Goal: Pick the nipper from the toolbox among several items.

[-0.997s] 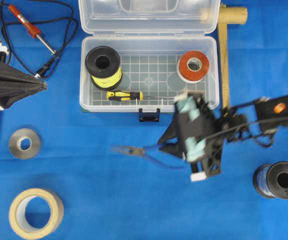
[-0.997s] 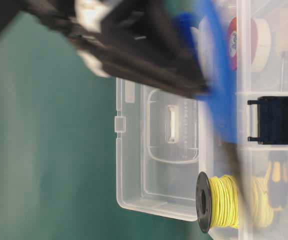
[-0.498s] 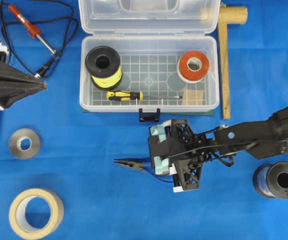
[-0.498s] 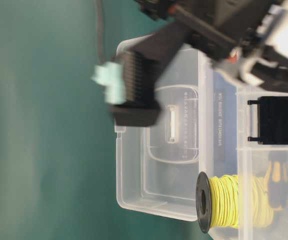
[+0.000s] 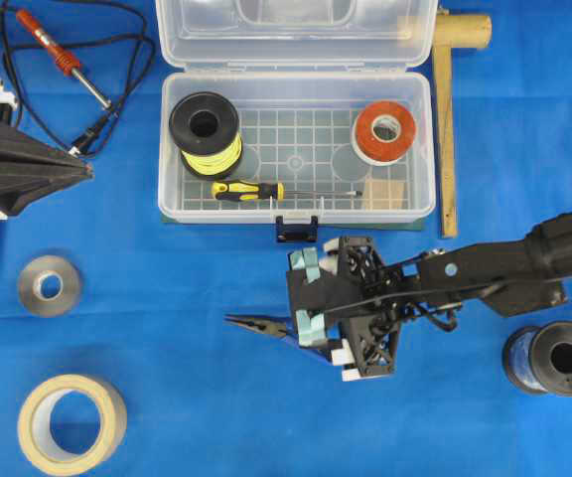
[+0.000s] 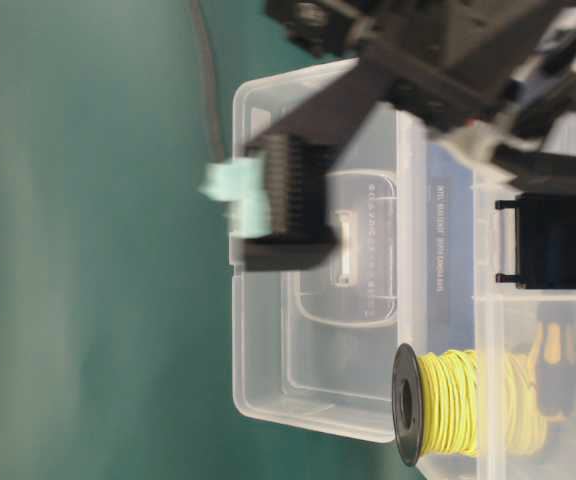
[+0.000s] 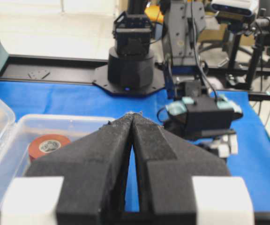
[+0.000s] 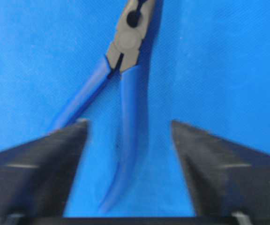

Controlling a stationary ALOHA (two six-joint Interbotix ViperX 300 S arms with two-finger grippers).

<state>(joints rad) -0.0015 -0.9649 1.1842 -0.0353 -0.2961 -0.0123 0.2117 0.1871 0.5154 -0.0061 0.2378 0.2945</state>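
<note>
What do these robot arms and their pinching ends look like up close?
Both are matte black. The right end effector has a lattice-like frame, pale teal pads, white blocks and thin black cables. The left end effector has two wedge-shaped black foam-textured fingers with white patches.

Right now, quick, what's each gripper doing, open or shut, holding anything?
Left gripper: shut, holding nothing.
Right gripper: open, fingers either side of the blue-handled, dark-jawed nipper lying on the cloth.

- red-handled soldering iron [image 5: 60, 58] with black cord, top left
- yellow wire spool [image 5: 206, 133]
- screwdriver [image 5: 266, 190]
- red tape [image 5: 383, 131]
- masking tape roll [image 5: 71, 421]
- silver tape roll [image 5: 49, 285]
- dark spool [image 5: 553, 358]
</note>
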